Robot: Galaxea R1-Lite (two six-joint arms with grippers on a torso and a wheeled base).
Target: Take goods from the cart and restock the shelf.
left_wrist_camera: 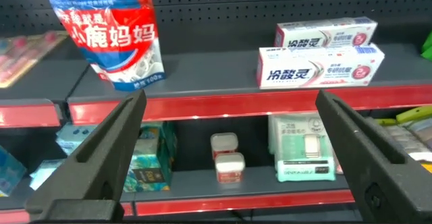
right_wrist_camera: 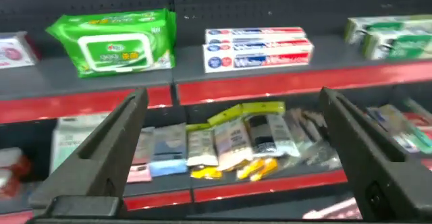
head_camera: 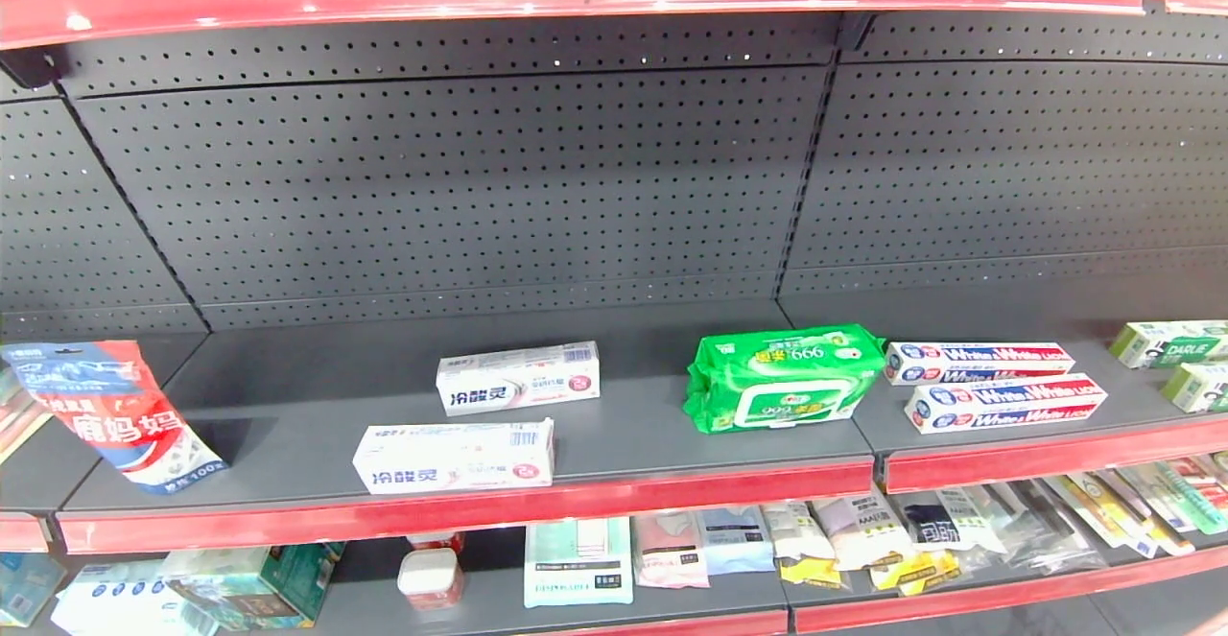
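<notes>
Head view: wipes pack (head_camera: 782,377) on shelf (head_camera: 288,396)

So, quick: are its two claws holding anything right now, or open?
Left gripper: open, holding nothing.
Right gripper: open, holding nothing.

Count on the middle shelf (head_camera: 307,396): one blue-and-red pouch (head_camera: 115,415) at the left, two white toothpaste boxes (head_camera: 518,377) (head_camera: 454,457) mid-frame, one green wipes pack (head_camera: 782,377). Right of that, two red-and-blue toothpaste boxes (head_camera: 979,363) (head_camera: 1007,403) and two green boxes (head_camera: 1166,343) (head_camera: 1194,387) at the right edge. Lower middle, two small white jars (left_wrist_camera: 224,145) (left_wrist_camera: 229,169).
</notes>
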